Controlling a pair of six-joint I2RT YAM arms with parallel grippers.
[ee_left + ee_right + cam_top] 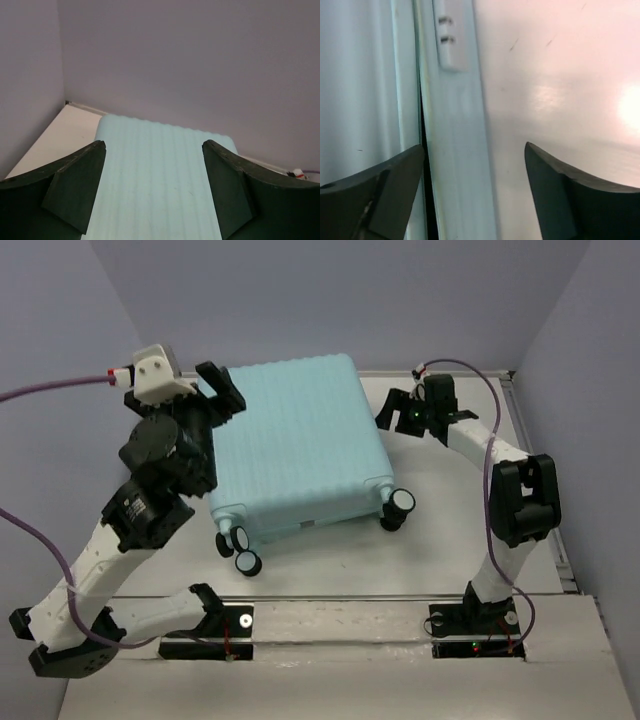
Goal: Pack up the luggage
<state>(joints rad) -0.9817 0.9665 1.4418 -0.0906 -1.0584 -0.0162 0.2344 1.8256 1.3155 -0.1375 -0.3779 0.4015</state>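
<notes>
The luggage (295, 445), a pale aqua ribbed hard-shell suitcase, lies flat and closed in the middle of the white table (450, 530). Its caster wheels (400, 502) point toward the arm bases. My left gripper (222, 392) is open at the far left corner of the suitcase. In the left wrist view this gripper (154, 145) hovers over the ribbed shell (155, 185), holding nothing. My right gripper (390, 412) is open by the suitcase's right side. In the right wrist view this gripper (474, 146) straddles the side wall (452, 160), next to the dark seam between the two shells.
Grey walls close in the table at the back and on both sides. A raised rail (528, 440) runs along the table's right edge. A purple cable (50, 390) trails from the left wrist. More wheels (245, 560) stick out at the suitcase's near left corner.
</notes>
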